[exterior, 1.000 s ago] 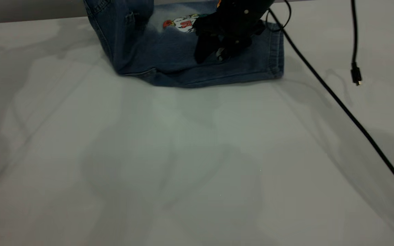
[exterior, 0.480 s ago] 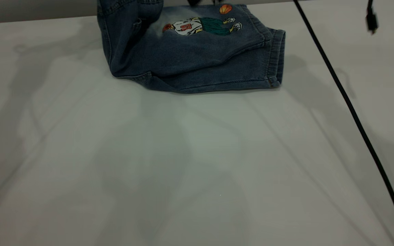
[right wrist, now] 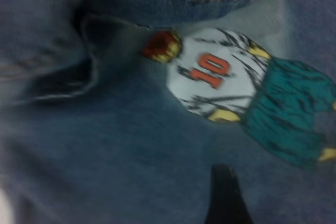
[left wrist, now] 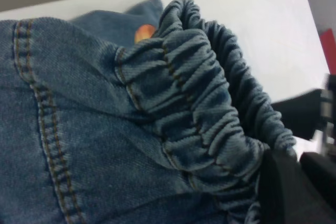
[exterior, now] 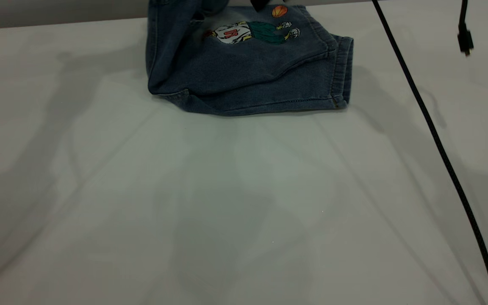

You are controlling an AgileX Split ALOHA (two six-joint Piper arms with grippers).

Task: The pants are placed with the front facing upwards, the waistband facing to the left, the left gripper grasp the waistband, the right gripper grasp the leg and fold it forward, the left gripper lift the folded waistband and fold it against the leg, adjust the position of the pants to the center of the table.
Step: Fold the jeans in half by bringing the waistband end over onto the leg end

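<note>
Exterior view first: the pants (exterior: pixel 248 72) lie at the far edge of the table (exterior: pixel 244 203), already doubled lengthwise, cartoon print (exterior: pixel 252 31) facing up; the left end rises off the surface and out of the top of the picture, so the second fold looks under way. On the left wrist view the ruffled waistband (left wrist: pixel 205 108) fills the picture, and the left gripper (left wrist: pixel 302 182) appears clamped on its gathered edge, dark finger pressed against the denim. On the right wrist view the right gripper (right wrist: pixel 223 195) hovers just above the print; only one dark fingertip shows, so whether its fingers are apart or together I cannot tell. A black cable (exterior: pixel 434 140) trails across the right side. By my reading: first fold done; waistband not yet laid onto the leg; centring still to come.
</note>
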